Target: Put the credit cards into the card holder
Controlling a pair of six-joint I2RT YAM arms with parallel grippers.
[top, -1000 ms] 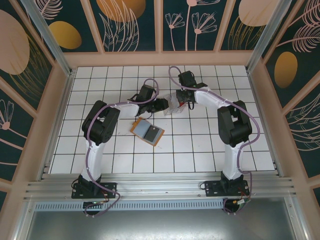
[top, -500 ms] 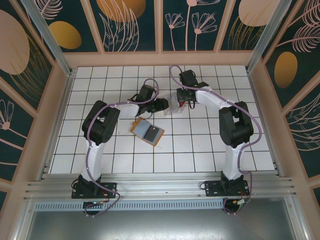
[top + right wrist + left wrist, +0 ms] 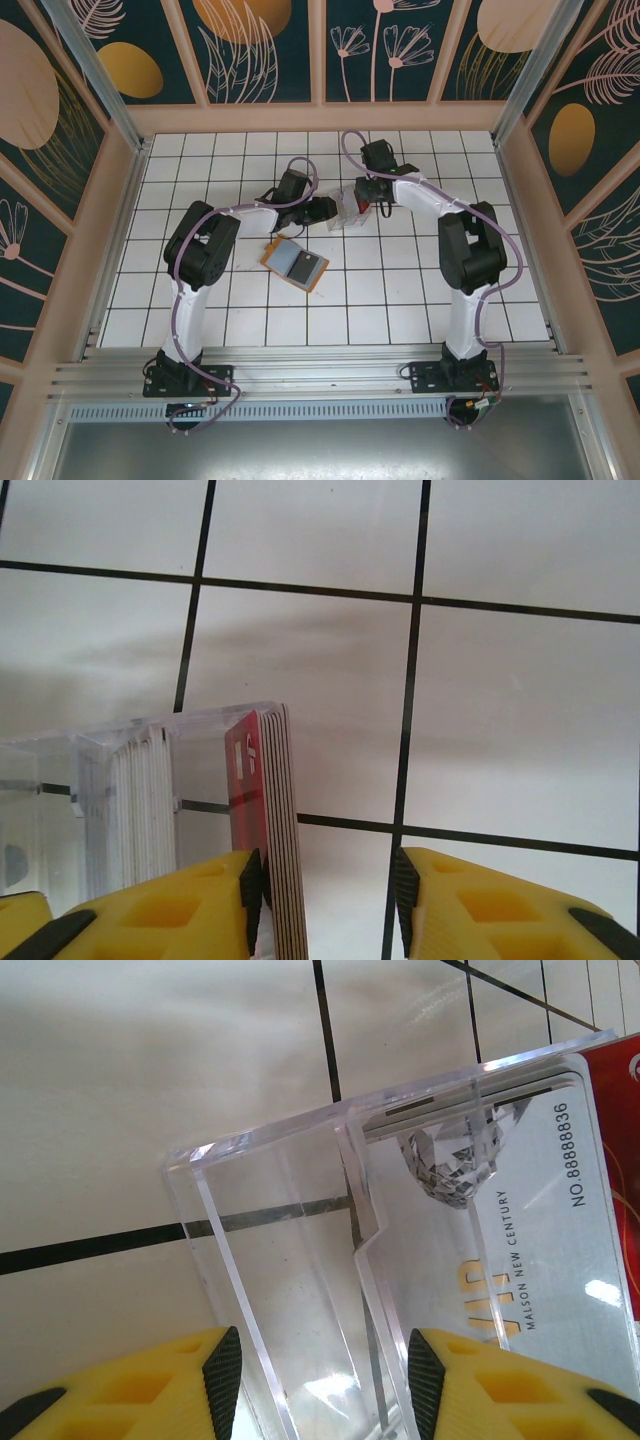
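- The card holder, an orange-tan wallet, lies opened flat on the white gridded table with its grey lining facing up. It sits between the 2 arms, on the near side of both grippers, and neither gripper touches it.
- The clear plastic case rests on the table just beyond the card holder, at the spot where the 2 arms meet.
- The credit cards are in that case, not in the card holder. The right wrist view shows them as a tight stack standing on edge at 1 end of the case, with a red face and pale edges.
- In the left wrist view, a pale card printed "VIP" and "NO.8888836" lies behind the clear wall. A strip of a red card shows at the frame's right edge.
- The left gripper pinches the clear plastic case. Its 2 black pads press on opposite walls of 1 narrow section.
- The right gripper is spread. The stack of cards rests against 1 finger, and bare table shows in the gap between the stack and the other finger, so nothing is pinched.
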